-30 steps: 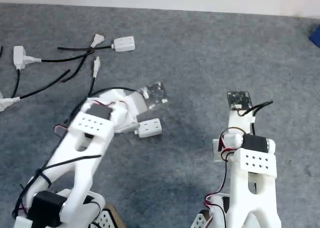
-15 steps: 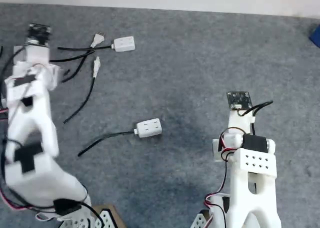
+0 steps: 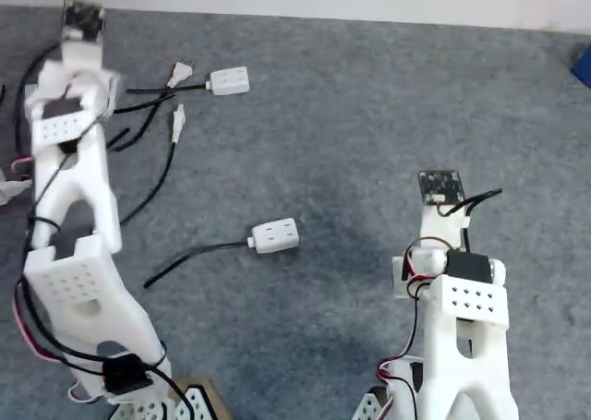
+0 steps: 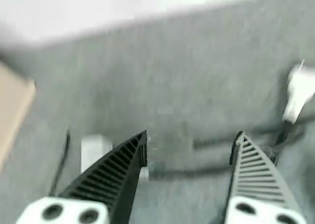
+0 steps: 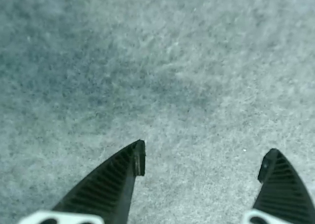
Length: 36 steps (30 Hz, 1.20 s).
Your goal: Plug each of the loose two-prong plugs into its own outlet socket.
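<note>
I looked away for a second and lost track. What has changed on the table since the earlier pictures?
The left arm swung away from the near outlet socket to the table's far left corner, with the left gripper open and empty. The socket, the loose plugs and the right arm stayed put.

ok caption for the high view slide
Left arm extended over the far-left cables, right arm over bare carpet, two loose plugs near one socket, another socket mid-carpet.
</note>
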### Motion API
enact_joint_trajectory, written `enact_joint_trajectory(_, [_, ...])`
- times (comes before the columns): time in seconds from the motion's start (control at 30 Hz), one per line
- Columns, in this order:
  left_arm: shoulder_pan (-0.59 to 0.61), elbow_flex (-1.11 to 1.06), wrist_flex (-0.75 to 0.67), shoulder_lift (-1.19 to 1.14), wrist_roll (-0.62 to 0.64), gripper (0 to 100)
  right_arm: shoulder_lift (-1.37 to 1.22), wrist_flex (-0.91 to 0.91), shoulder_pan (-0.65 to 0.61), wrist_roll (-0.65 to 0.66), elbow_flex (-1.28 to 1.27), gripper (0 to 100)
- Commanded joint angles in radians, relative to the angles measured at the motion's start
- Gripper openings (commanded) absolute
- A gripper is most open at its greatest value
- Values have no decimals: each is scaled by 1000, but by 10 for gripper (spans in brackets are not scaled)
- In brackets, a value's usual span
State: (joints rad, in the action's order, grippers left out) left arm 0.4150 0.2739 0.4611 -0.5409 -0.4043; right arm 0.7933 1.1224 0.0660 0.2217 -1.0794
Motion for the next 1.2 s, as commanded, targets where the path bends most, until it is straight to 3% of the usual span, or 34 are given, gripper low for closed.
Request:
enact_joint_trajectory(0.0, [-85, 124, -18, 8, 3, 272, 7, -13, -10, -2, 1, 358])
enact_joint_trajectory(0.23, [-140, 134, -18, 8, 11, 271, 7, -15, -13, -2, 1, 358])
enact_joint_trajectory(0.37, [-209, 130, -11, 8, 184, 271, 4, -15, -64, -2, -2, 358])
enact_joint_trajectory(0.57, [-283, 125, 130, 10, 350, 271, 1, -12, -70, -3, -2, 358])
enact_joint_trajectory(0.77, [-186, 104, 183, 8, 548, 272, 5, -13, -70, -5, -13, 358])
enact_joint_trajectory(1.0, [-68, -58, 55, 8, 420, 271, 7, -12, -70, -5, -13, 358])
enact_joint_trajectory(1.17, [-91, -147, 28, 8, 371, 271, 7, -15, -70, -5, -10, 358])
